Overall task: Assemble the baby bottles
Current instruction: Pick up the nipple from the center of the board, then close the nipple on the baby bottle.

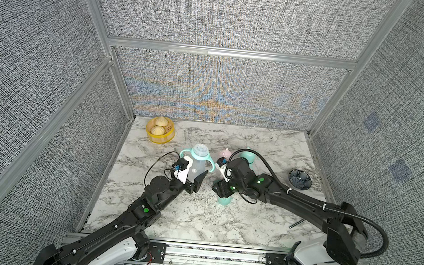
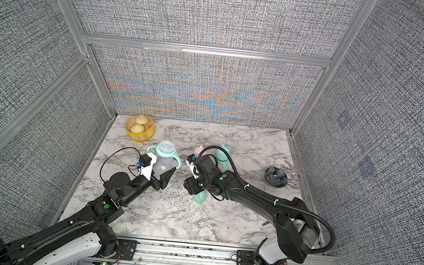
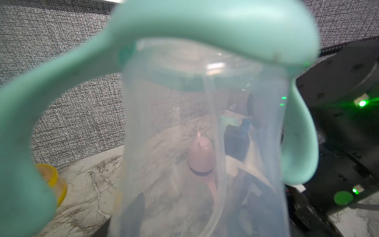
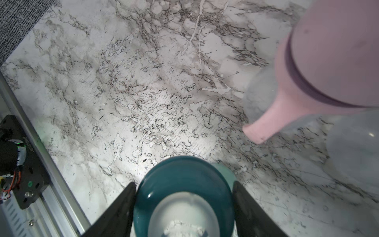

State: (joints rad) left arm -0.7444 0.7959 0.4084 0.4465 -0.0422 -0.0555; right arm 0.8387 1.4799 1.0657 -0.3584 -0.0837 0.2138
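My left gripper (image 1: 195, 175) (image 3: 192, 217) is shut on the body of a clear baby bottle (image 1: 197, 165) (image 2: 163, 160) (image 3: 184, 133). That bottle is held off the table and carries mint looped handles (image 1: 185, 152) (image 3: 205, 26) and a nipple on top. Pointing down at the table's middle, my right gripper (image 1: 222, 192) (image 4: 183, 205) has both fingers pressed against a teal nipple collar (image 4: 182, 180). A mint piece (image 1: 225, 201) (image 2: 200, 198) shows under that collar. Behind my right wrist stand a pink-capped bottle (image 1: 226, 153) (image 4: 328, 51) and a mint-capped one (image 1: 247, 155) (image 2: 223, 153).
A yellow basket (image 1: 160, 133) (image 2: 140, 131) with buns stands at the back left. Near the right wall is a dark patterned bowl (image 1: 300, 179) (image 2: 276, 177). A small dark rod (image 1: 296, 223) lies near the right front edge. Grey walls close in three sides.
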